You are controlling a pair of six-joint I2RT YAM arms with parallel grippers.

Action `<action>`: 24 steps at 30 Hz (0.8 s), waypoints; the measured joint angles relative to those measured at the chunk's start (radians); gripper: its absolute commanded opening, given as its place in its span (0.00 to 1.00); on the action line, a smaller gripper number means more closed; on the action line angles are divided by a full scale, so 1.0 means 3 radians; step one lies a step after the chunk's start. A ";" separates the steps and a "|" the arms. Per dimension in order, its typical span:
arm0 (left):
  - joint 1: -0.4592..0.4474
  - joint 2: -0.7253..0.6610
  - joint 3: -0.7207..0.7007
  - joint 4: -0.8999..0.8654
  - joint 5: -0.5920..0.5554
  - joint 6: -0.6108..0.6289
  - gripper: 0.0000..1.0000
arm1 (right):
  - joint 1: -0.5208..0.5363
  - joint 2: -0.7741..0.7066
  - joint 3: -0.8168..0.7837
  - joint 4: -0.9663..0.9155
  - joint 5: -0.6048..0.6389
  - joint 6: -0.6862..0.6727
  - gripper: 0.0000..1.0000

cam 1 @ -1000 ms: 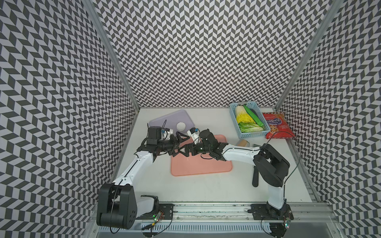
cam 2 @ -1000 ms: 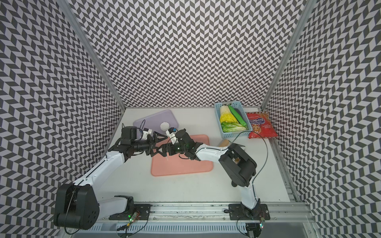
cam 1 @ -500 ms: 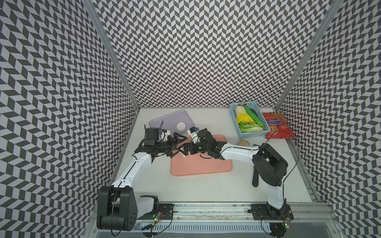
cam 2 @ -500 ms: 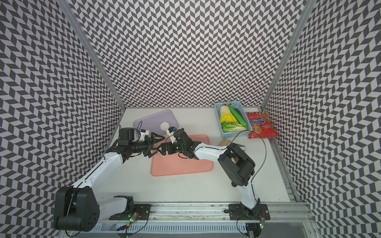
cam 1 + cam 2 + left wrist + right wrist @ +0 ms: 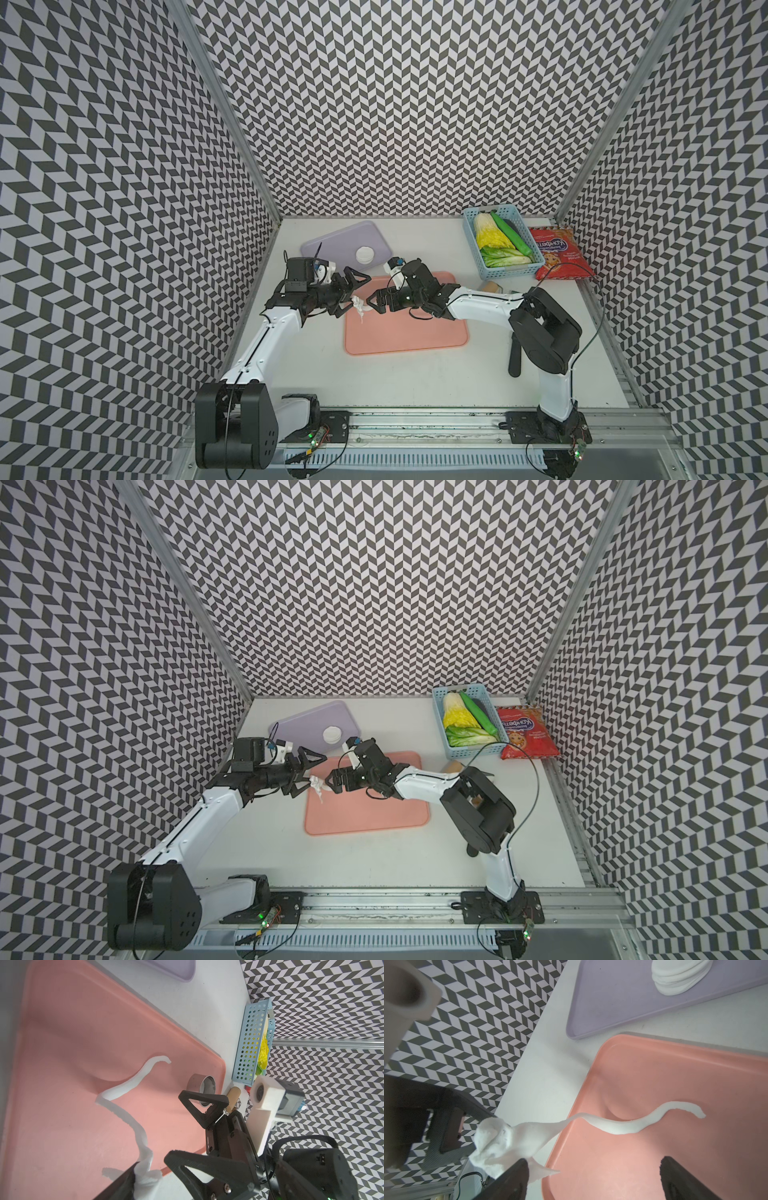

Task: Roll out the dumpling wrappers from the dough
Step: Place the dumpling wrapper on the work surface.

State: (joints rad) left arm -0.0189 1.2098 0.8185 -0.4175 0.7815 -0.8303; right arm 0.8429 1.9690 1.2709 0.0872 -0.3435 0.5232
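Since a second earlier, the left gripper [image 5: 356,291] has drawn back slightly toward the left wall. The right gripper [image 5: 372,301] keeps almost the same place over the left edge of the pink tray [image 5: 407,336], so the gap between the two has widened. Both sets of jaws stand wide apart, clamped on nothing.

The dough [image 5: 623,1126] is a ragged white strip. Its bunched end hangs lifted at the tray's left edge, between the two grippers, clinging to one finger of the left gripper and close to a fingertip [image 5: 512,1176] of the right. Its thin tail curves down onto the tray floor.

The dumpling wrappers [image 5: 365,254] lie as a neat stack of round discs on the lavender tray [image 5: 328,245], far and left of the pink one. A steel ring cutter [image 5: 202,1087] rests near the pink tray's far right corner, with a wooden roller end [image 5: 233,1095] just beyond it on the table.

Interpretation: the retreat has not freed the scrap, which appears to stick to the left finger although the jaws are released. Cutting from this sheet looks finished. The leftover probably has to be scraped off and gathered before any further rolling, and the thin tail may tear if the grippers part further.
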 measured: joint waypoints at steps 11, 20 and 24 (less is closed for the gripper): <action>0.0006 0.0051 0.0004 -0.0001 -0.0001 0.0008 1.00 | 0.0127 -0.0010 0.0053 0.0248 -0.0412 -0.0112 1.00; 0.0006 0.0085 0.0004 0.0041 0.0051 -0.0022 1.00 | 0.0128 0.0085 0.0371 0.0206 -0.0423 -0.0150 1.00; 0.0006 0.0085 0.0004 0.0071 0.0093 -0.0052 1.00 | 0.0125 0.0172 0.0401 0.0100 -0.0328 -0.0160 1.00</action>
State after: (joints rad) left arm -0.0170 1.2354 0.8196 -0.3962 0.8093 -0.8459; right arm 0.8803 2.0205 1.3911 0.1173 -0.4419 0.4751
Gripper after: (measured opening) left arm 0.994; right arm 0.999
